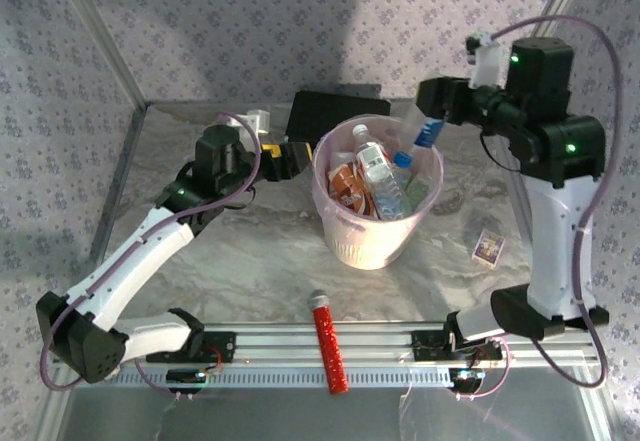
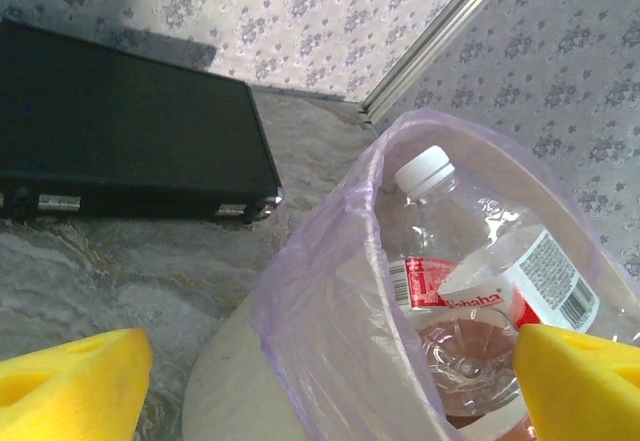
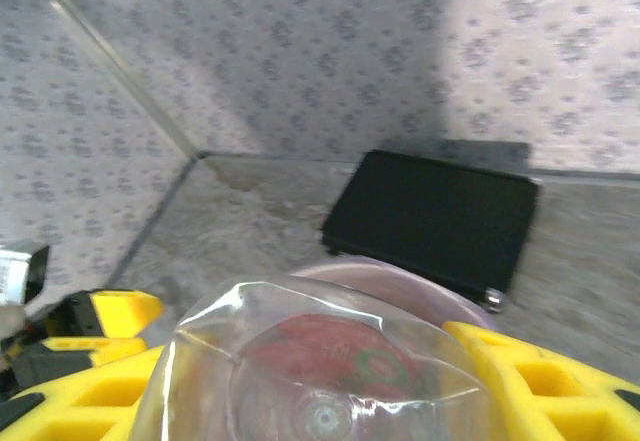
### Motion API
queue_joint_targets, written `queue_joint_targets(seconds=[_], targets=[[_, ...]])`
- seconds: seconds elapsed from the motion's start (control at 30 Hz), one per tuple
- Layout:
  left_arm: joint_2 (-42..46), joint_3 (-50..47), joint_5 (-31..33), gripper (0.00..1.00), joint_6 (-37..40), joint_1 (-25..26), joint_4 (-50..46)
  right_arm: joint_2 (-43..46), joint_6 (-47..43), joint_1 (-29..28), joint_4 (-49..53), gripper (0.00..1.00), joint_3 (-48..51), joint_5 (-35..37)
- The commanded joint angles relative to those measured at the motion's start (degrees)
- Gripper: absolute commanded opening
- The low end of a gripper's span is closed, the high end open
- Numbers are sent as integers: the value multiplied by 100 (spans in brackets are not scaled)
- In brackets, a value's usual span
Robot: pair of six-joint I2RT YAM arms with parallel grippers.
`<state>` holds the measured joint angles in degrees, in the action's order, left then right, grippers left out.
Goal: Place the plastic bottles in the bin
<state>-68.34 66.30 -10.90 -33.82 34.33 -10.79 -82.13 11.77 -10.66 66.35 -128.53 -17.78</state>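
My right gripper (image 3: 320,391) clamps a clear bottle (image 1: 424,133) above the bin (image 1: 368,246) at frame centre; my left gripper (image 2: 325,386) gapes wide at its left rim.

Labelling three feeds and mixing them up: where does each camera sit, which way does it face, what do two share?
Top external: above and behind, looking down; both arms show, left pincer open by the bin, right pincer holding a blue-capped bottle over it.
Left wrist: on the left arm, facing the bin's rim and black box; own yellow fingers below.
Right wrist: on the right arm, facing the far wall past the bottle's base; its fingers clamp it.
Shared: both wrist views show the black box.
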Motion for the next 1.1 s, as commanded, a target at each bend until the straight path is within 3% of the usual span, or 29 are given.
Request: queue_joint_targets(seconds=[0.0, 0.23, 0.57, 1.07], targets=[[-126, 224, -59, 92, -236, 74, 167, -185, -497, 173, 775, 51, 185, 165], [-493, 427, -21, 91, -332, 275, 69, -509, -1034, 217, 1018, 50, 342, 600], [-749, 388, -70, 91, -378, 304, -20, -754, -956, 81, 154, 49, 1100, -26], [-926, 412, -284, 90, -445, 346, 93, -1066, -723, -526, -571, 49, 1998, -341]])
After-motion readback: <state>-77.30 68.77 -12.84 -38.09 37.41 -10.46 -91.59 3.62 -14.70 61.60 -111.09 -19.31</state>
